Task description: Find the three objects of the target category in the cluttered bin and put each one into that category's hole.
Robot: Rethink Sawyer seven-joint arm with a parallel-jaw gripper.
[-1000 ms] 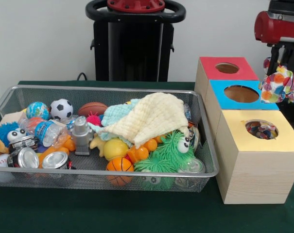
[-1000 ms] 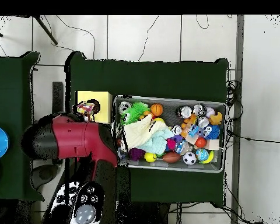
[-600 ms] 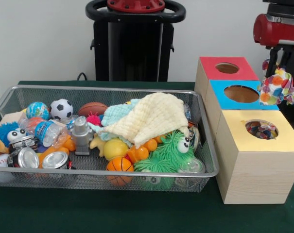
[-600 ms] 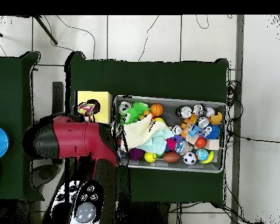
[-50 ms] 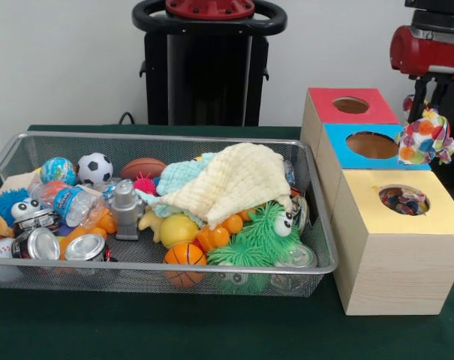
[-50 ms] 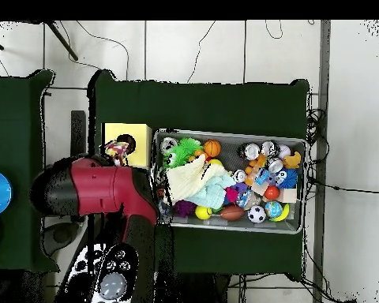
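Fingers [image 5: 425,112] are pinching a colourful patterned cloth [image 5: 424,140], which dangles over the yellow box [image 5: 399,237], at the edge of its hole. Looks like the drop-off step; next move needs lining it over the yellow box's hole [image 5: 404,199], I'd guess.

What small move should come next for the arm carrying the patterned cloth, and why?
Probably shift the patterned cloth toward the yellow box's hole and lower it: it hangs over the yellow box, at the edge of that hole, which already shows similar fabric.
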